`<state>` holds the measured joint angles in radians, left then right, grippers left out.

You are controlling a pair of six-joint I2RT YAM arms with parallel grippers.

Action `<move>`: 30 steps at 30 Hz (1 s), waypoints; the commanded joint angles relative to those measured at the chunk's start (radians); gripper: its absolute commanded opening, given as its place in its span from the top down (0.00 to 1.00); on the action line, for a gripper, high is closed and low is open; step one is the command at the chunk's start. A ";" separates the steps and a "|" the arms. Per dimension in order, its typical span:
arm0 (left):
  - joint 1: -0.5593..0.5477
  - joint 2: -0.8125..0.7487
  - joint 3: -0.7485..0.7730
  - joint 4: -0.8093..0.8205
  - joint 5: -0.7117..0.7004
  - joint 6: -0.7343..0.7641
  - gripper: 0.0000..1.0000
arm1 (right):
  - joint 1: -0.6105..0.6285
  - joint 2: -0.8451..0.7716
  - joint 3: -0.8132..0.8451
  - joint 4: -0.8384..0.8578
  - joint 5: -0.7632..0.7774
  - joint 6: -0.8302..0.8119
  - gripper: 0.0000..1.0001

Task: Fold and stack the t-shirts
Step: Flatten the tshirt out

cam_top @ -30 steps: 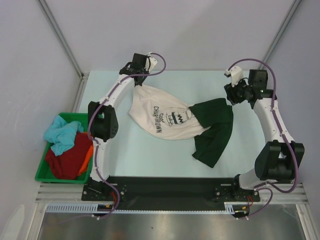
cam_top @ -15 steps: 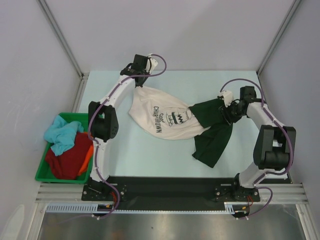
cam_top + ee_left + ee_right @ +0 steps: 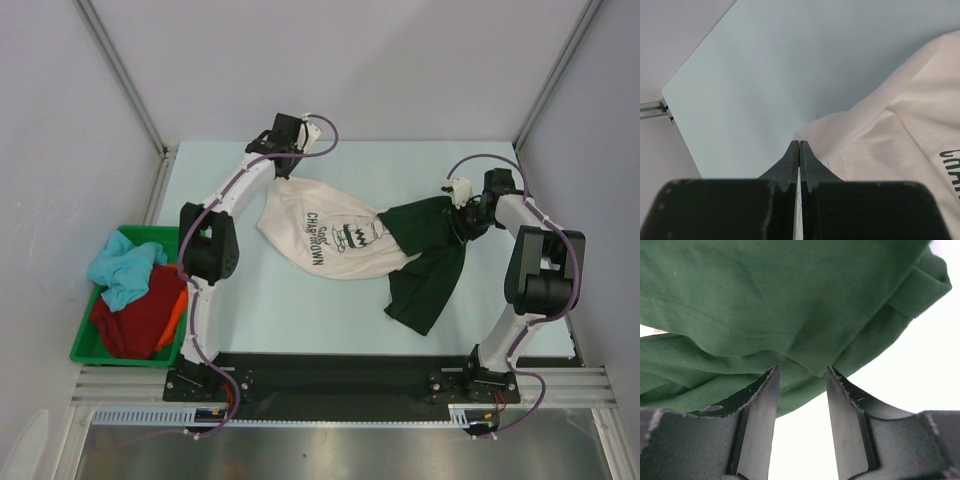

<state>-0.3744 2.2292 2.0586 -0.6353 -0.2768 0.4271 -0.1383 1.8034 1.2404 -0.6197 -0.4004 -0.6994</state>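
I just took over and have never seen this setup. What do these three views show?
Two robot arms stand at a pale table. The overhead view shows both; the others look along each arm's tool. The left tool is shut, seemingly pinching the cream cloth t-shirt with black lettering. The right tool is open, tips against the dark green sleeve part of the same t-shirt. A green plastic bin beside the left arm holds more crumpled clothes.
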 commanded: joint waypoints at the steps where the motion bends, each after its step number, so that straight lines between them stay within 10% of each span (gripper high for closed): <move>1: -0.014 -0.059 0.001 0.011 -0.016 -0.001 1.00 | -0.017 0.007 0.042 0.009 -0.002 0.006 0.53; 30: -0.035 -0.036 0.008 0.019 -0.029 0.006 1.00 | -0.034 0.066 0.041 0.041 0.000 0.040 0.71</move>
<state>-0.4038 2.2292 2.0571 -0.6365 -0.2855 0.4274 -0.1677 1.8572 1.2427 -0.6033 -0.4004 -0.6739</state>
